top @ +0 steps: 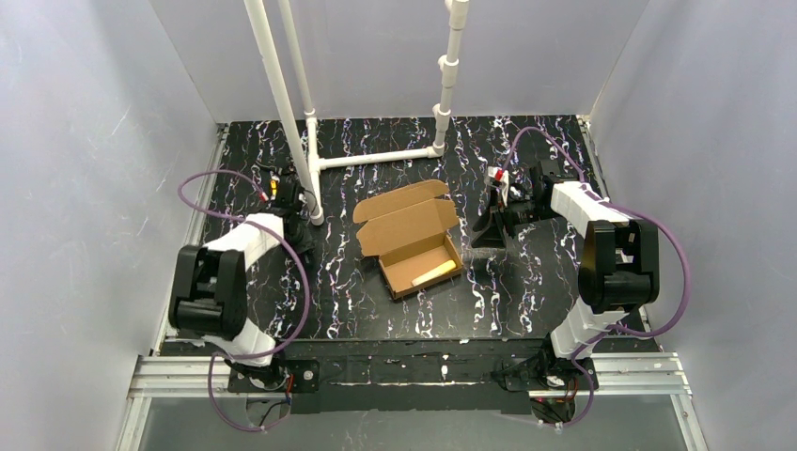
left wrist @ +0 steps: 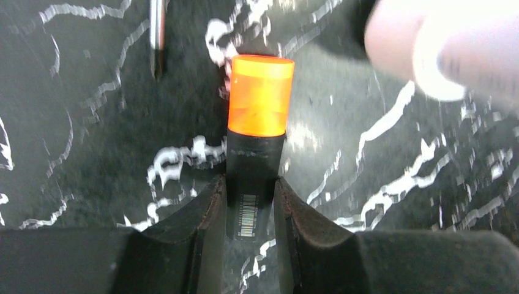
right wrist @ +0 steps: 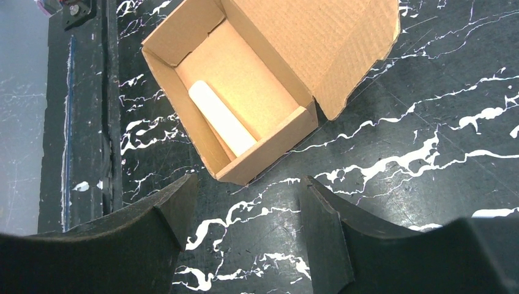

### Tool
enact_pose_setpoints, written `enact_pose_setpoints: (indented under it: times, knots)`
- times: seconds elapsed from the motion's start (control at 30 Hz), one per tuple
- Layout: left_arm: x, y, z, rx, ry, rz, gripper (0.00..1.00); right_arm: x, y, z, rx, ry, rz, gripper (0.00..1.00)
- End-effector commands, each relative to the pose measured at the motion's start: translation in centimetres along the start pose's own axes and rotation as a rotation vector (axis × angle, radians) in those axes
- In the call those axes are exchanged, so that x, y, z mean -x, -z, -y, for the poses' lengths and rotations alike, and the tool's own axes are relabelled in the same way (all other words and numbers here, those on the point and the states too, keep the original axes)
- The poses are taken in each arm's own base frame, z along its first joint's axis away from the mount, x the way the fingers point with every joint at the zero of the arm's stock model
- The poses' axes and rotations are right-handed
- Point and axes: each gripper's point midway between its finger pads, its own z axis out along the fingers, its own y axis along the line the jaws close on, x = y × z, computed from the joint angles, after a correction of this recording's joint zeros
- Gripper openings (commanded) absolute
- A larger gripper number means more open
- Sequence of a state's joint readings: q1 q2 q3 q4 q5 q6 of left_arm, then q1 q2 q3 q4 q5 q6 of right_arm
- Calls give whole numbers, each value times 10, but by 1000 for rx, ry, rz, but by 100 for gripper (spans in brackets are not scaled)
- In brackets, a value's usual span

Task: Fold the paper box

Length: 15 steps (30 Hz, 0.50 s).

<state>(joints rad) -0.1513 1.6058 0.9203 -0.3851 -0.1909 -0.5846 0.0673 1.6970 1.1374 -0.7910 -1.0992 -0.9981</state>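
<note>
Nearest you, the paper box (top: 409, 235) sits mid-table with its walls up. Its lid stands open and a pale stick (right wrist: 220, 116) lies inside, so closing the lid is probably what's left. To its right, your right gripper (right wrist: 245, 190) hovers near it, jaws apart, likely lined up for that. Farther back, the left gripper (left wrist: 250, 184) is clamped on an orange-capped tube (left wrist: 260, 95), well apart from the box.

The desk (top: 526, 291) is black, veined with white like marble. A white pipe frame (top: 376, 158) stands at its far side, one length lying flat on the top. Close to the foot of one upright is an orange-capped black cylinder (left wrist: 260, 95) bearing a small barcode label. A pale stick-like block (right wrist: 221, 118) lies slantwise nearer the middle. Grey walls (top: 85, 141) close in three sides.
</note>
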Motion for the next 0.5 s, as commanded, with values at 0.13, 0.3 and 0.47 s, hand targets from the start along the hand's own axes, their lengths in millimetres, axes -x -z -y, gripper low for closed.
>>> enact_pose_setpoints:
  times: [0.13,0.3,0.47]
  knots:
    - [-54,79,54,-623,12,15,0,8,5,3,7,16,8,71]
    - [-68,136,76,-968,-17,117,0,7,5,2,11,18,9,71]
    - [-74,187,103,-1231,-161,234,0,6,6,2,11,23,4,71]
